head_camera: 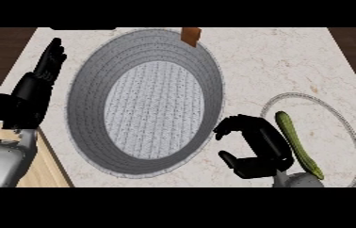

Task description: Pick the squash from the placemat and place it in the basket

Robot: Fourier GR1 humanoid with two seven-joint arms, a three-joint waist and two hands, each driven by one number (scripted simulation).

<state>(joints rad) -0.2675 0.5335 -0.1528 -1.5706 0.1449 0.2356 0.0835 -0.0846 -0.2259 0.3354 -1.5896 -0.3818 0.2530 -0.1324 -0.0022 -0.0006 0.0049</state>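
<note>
Green and long, the squash [299, 144] lies at the lower right of my frame, on the left part of a round pale placemat [327, 107] whose grey rim curves above it. It runs from upper left to lower right, its lower end close to the frame's bottom.

Just to its left I see my right hand [261, 149], palm away from the squash, fingers and thumb curled into a C that opens leftward; it has hold of nothing, and I cannot tell whether the back of the hand touches the squash.

Left of that hand, filling the middle of the frame, sits the big grey woven basket [90, 85], oval, with a lighter floor and nothing in it. A small brown block [190, 36] stands at its upper rim.

The counter [271, 57] is pale marble with faint veins; a strip of light wood [42, 168] shows at lower left, dark floor at the upper corners.

My left hand [49, 62] is at the frame's left edge, fingers straight and pointing up, resting clear of the basket.
</note>
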